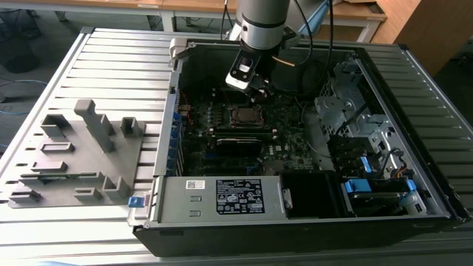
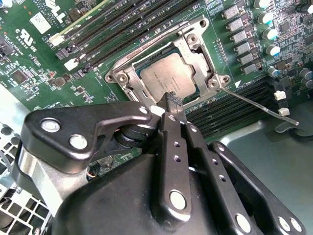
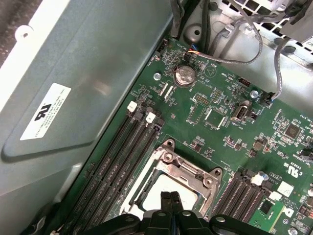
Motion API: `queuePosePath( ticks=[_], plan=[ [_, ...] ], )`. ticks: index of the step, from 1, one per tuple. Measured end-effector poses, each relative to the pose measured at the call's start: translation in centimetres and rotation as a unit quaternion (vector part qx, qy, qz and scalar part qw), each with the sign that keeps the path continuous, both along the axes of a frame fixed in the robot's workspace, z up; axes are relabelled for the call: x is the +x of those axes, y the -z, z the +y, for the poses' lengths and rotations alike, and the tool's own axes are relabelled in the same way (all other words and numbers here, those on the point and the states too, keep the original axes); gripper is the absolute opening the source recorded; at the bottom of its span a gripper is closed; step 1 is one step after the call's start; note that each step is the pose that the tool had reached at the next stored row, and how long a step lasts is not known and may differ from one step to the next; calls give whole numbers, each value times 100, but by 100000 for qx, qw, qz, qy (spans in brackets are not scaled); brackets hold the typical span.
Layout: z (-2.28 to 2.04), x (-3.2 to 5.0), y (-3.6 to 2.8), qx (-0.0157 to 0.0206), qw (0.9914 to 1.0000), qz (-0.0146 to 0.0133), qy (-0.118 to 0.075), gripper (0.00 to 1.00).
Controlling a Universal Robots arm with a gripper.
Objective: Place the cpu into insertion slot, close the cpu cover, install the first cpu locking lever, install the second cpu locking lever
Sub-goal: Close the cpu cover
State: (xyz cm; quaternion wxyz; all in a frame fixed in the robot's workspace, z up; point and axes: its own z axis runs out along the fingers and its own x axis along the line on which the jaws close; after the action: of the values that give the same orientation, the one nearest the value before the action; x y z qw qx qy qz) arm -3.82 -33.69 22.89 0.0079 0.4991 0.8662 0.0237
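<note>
The gripper (image 2: 172, 100) has its fingers pressed together, holding nothing. Their tips sit at the edge of the cpu (image 2: 165, 77), which lies flat within the cpu cover (image 2: 198, 46) window on the motherboard (image 2: 39, 73).

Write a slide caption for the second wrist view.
Jaws shut, gripper at the edge of the cpu cover lying over the cpu; one locking lever juts free.
</note>
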Motion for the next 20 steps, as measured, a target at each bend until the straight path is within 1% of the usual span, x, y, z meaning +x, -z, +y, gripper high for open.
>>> queuePosePath(
  ticks=[4,9,12,14,16,18,20],
  plan=[
    [0,0,0,2,99999,2,-455,11],
    [0,0,0,1,99984,3,-1775,11],
    [0,0,0,-1,99964,3,-2688,11],
    [0,0,1,2,99932,1,-3678,11],
    [0,0,2,2,99869,2,-5124,11],
    [0,0,3,0,99757,3,-6964,11],
    [0,0,4,3,99619,0,-8723,11]
  ],
)
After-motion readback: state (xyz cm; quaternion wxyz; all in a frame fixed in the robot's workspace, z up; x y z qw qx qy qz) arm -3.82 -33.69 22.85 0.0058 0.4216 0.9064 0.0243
